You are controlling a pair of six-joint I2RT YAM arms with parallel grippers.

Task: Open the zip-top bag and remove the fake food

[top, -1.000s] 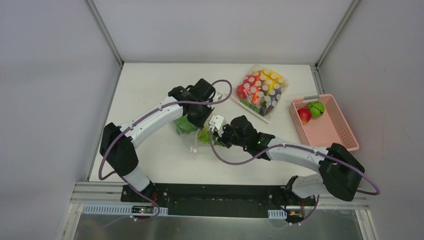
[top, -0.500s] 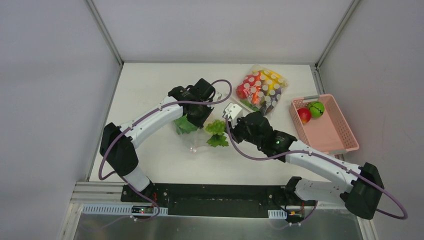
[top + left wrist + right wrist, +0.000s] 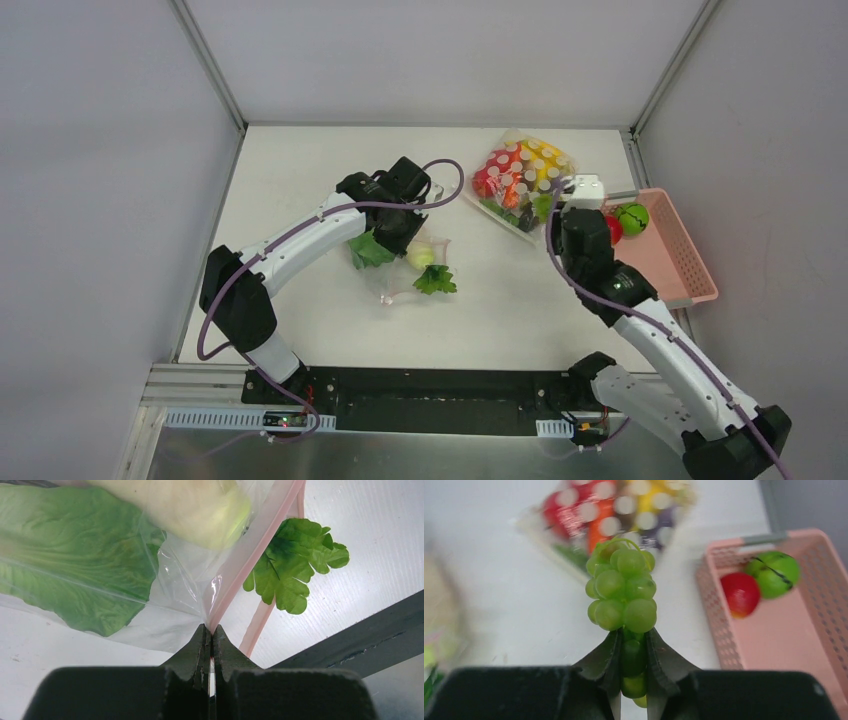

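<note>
The clear zip-top bag [image 3: 398, 285] lies at mid-table, and my left gripper [image 3: 402, 228] is shut on its edge beside the pink zip strip [image 3: 255, 545], fingertips pinched together at the left gripper [image 3: 211, 630]. Inside the bag are a lettuce leaf [image 3: 75, 555] and a white radish [image 3: 200, 510]. A loose leafy green piece [image 3: 436, 280] lies on the table at the bag's mouth. My right gripper [image 3: 631, 632] is shut on a bunch of green grapes [image 3: 621, 590], held above the table just left of the pink basket [image 3: 804, 645].
The pink basket [image 3: 670, 265] at the right holds a red apple [image 3: 610, 230] and a green round fruit [image 3: 632, 217]. A white-dotted bag of red, orange, yellow and purple items [image 3: 522, 180] lies behind the right gripper. Walls enclose the table's back and sides.
The right arm has lifted the grapes from the bag's mouth and swung them right, toward the basket. The radish now shows at the bag. The left gripper has stayed put.
</note>
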